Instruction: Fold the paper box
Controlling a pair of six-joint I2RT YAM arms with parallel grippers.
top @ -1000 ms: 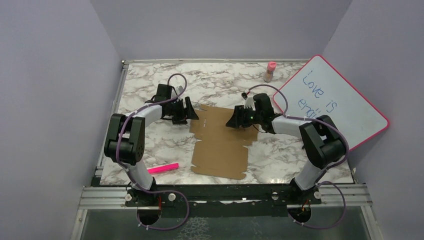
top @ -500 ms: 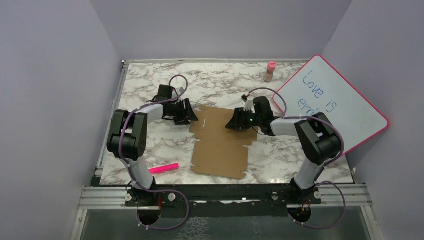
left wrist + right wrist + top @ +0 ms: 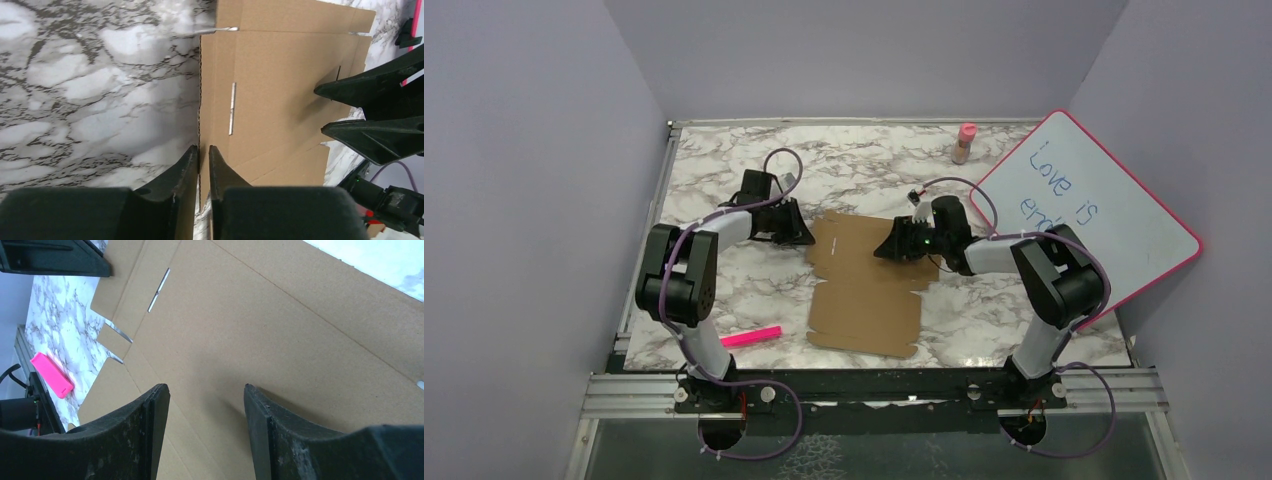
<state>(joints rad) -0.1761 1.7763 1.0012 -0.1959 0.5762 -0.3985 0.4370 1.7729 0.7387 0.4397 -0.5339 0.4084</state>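
Observation:
The paper box (image 3: 864, 290) lies flat and unfolded on the marble table, a brown cardboard sheet with slits and flaps. My left gripper (image 3: 807, 238) sits low at the sheet's far-left edge. In the left wrist view its jaws (image 3: 204, 148) have closed to a thin gap with the cardboard's edge (image 3: 280, 90) running between them. My right gripper (image 3: 886, 248) is over the far-right part of the sheet. It stands open (image 3: 206, 387), tips down on or just above the bare cardboard (image 3: 260, 315), nothing between them.
A pink marker (image 3: 750, 336) lies at the near left of the table. A pink-framed whiteboard (image 3: 1094, 215) leans at the right, and a small pink-capped bottle (image 3: 965, 143) stands at the back. Grey walls enclose the table on three sides.
My left gripper has closed from wide open down onto the sheet's left edge and shifted slightly towards it. The right gripper has stayed open in place.

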